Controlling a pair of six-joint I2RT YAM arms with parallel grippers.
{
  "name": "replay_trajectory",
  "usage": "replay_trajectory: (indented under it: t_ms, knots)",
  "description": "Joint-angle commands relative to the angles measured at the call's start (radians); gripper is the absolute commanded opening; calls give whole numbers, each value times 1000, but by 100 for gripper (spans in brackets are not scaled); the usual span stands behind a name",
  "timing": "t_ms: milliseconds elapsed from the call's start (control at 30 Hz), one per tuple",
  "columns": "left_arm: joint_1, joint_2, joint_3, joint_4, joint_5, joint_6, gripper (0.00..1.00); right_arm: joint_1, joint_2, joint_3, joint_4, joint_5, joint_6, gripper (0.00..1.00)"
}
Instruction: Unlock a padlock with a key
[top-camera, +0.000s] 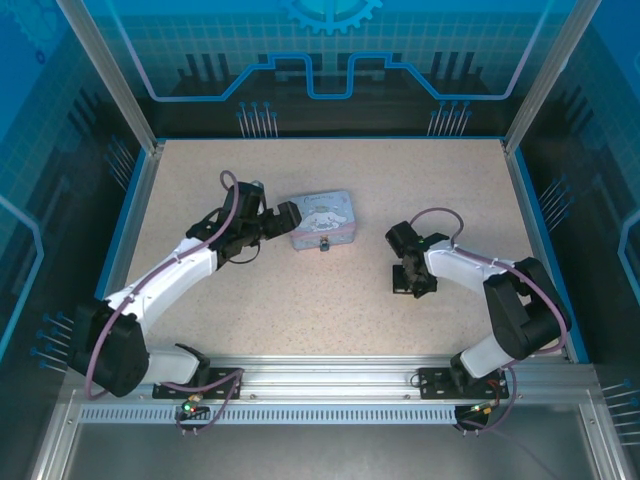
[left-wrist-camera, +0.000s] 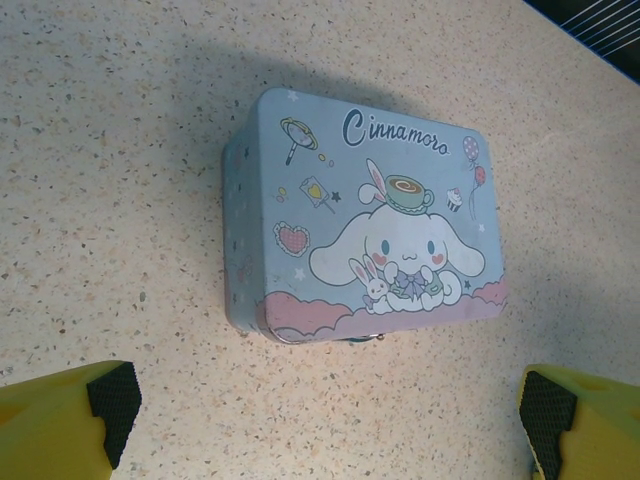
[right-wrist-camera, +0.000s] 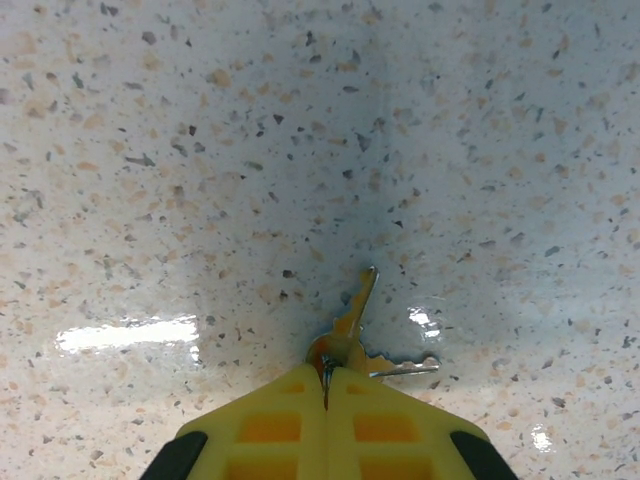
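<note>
**Key pinched, lock on the tin**

Everything here is placed off the pastel blue-and-pink cartoon tin box (top-camera: 322, 220) (left-wrist-camera: 370, 230), which lies flat, lid up, on the speckled beige stone-look worktop (top-camera: 300, 310).

The tiny dark metal padlock (top-camera: 324, 245) sits right against the tin's near side, about halfway along it. From the left wrist camera it's just a small metal bit (left-wrist-camera: 372, 339) poking out under the pink edge of the lid, too small to make out details.

The left jaws are wide apart, hovering just left of the tin in the top view. The wrist camera looks down on the tin from above, with the two yellow fingers and their black pads (left-wrist-camera: 112, 400) at the bottom corners of the frame, not touching it.

The right jaws are well off to the tin's right and a bit nearer the arm bases, low at the worktop. They're pressed fully together on the head of a small brass-coloured metal key (right-wrist-camera: 355, 310), whose blade points away from the fingers. A second, silvery key (right-wrist-camera: 402, 368) sticks out sideways just beside it, flat on the worktop.
</note>
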Motion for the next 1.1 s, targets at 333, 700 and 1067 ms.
replay_trajectory:
  t_ms: [333,700,1067]
  knots:
    - [-4,-70,-108,99,207,-139,99,19,-253,-56,193,-329,-229,0]
    - [-69,-39,-132,178,306,-239,98,19,-343,-137,435,-753,-358,0]
    - [-129,119,-61,256,392,-272,81,32,-336,-122,486,-821,-355,0]
